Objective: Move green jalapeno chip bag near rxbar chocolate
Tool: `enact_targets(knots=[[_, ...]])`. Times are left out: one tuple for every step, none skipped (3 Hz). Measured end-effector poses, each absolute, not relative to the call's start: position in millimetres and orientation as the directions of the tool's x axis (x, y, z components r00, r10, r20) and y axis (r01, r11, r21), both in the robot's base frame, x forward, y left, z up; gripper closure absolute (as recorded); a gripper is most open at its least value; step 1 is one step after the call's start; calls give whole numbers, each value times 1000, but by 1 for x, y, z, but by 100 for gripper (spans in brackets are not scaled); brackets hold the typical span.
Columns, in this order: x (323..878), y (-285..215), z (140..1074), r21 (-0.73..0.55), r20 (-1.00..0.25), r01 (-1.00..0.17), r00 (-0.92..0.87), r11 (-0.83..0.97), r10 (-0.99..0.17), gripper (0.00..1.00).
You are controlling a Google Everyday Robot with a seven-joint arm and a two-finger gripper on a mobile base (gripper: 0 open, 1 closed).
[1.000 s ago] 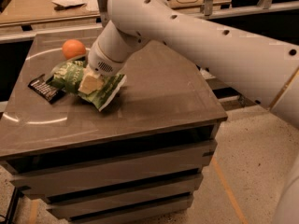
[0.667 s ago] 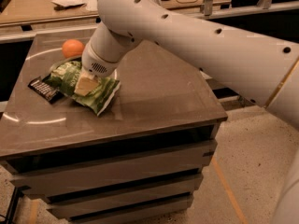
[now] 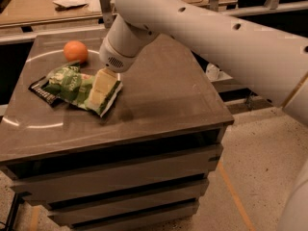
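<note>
The green jalapeno chip bag [image 3: 71, 84] lies crumpled on the left part of the table [image 3: 159, 100]. Its left edge touches or overlaps the rxbar chocolate [image 3: 41, 90], a small dark bar lying flat at the table's left edge. My gripper [image 3: 103, 89] hangs from the white arm [image 3: 192, 28] and hovers over the right end of the bag, covering that part of it.
A round orange fruit [image 3: 75, 51] sits just behind the bag at the back left. The table has stacked shelf tiers below. A wooden counter with papers [image 3: 43, 6] stands behind. The floor opens to the right [image 3: 260, 177].
The bag has shifted a little left over the dark bar, and the gripper has moved a little right. The orange and the bar have not moved.
</note>
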State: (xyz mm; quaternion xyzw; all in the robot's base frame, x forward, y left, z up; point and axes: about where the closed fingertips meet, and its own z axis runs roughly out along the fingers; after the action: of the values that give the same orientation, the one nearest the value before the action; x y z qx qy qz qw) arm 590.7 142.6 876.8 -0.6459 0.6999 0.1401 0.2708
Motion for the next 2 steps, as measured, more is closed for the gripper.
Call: enact_targets(knots=[[614,90,867,-133,-570,-970,-92,202,-817,0],[628,13,862,-171,-588,-942,-138,290,-797,0]])
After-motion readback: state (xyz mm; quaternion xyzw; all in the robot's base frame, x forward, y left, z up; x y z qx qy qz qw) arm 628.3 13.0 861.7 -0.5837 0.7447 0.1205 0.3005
